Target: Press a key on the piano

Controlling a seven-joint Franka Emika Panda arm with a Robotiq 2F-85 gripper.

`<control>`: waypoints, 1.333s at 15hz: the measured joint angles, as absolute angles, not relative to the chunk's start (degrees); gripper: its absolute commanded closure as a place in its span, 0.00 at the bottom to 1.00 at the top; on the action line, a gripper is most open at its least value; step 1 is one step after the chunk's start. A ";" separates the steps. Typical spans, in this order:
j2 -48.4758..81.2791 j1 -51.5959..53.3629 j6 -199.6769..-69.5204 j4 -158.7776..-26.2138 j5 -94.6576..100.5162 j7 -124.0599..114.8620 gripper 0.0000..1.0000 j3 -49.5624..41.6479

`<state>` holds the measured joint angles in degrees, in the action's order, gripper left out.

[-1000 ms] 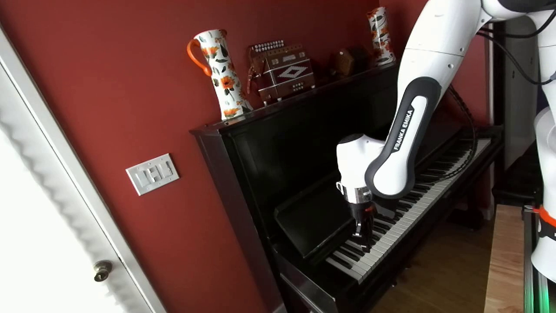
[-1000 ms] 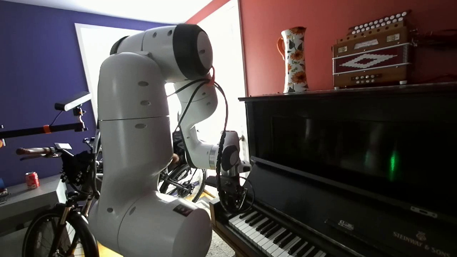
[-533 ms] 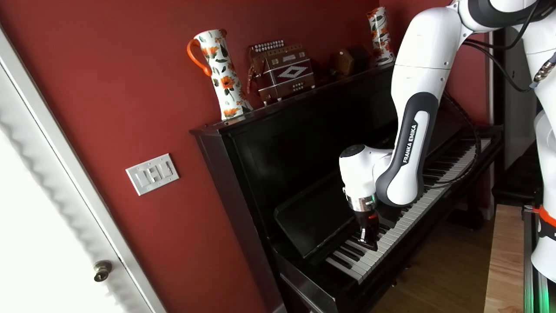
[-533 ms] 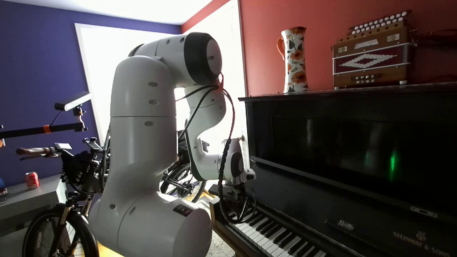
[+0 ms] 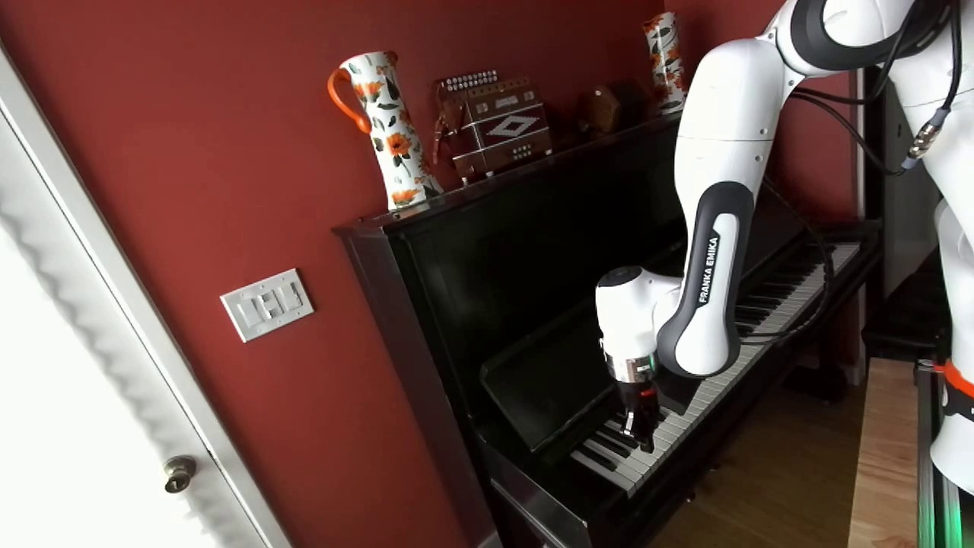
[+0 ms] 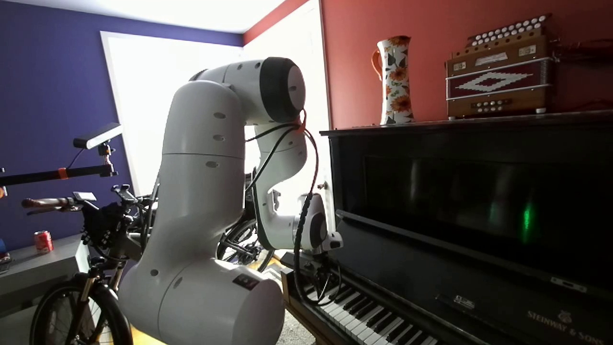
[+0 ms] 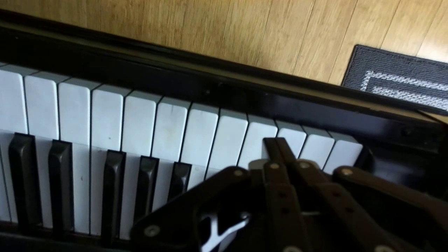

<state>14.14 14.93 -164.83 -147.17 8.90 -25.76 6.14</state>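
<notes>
The piano [image 5: 472, 259] is a tall black upright, also in an exterior view [image 6: 459, 191]. Its row of white and black keys runs along its front; white keys show in the wrist view [image 7: 170, 129]. My gripper [image 7: 274, 140] is shut with both fingertips together and nothing between them. It points down over the white keys near the end of the row. The fingertips cover the border between two white keys [image 7: 259, 131] in the wrist view. In an exterior view the gripper [image 5: 647, 447] is low over the keys. I cannot tell whether it touches one.
A floral vase [image 5: 392, 129] and an accordion [image 5: 502, 125] stand on the piano top. The black front rail [image 7: 210, 85] runs before the keys. A cable [image 6: 298, 258] loops beside the wrist. A door, light switches [image 5: 266, 304] and bicycles are farther off.
The arm has come down and the wrist has turned more upright. The gripper is lower over the keys and stays near the same end of the row.
</notes>
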 measured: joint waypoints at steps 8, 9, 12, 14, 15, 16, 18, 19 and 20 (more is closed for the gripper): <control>18.12 15.84 -166.14 -145.40 5.49 -24.82 1.00 5.79; 18.31 15.98 -166.15 -145.32 5.48 -24.81 1.00 5.53; 18.51 16.54 -166.15 -145.30 5.48 -24.80 1.00 4.53; 18.54 16.83 -166.15 -145.29 5.48 -24.80 1.00 4.10; 18.59 16.85 -166.16 -145.27 5.42 -24.78 1.00 4.09; 18.68 16.87 -166.16 -145.25 5.23 -24.71 1.00 4.11; 19.06 16.92 -166.17 -145.11 4.85 -24.53 1.00 4.13; 19.26 16.94 -166.17 -145.03 4.69 -24.43 1.00 4.13; 19.43 16.95 -166.18 -144.96 4.55 -24.31 1.00 4.13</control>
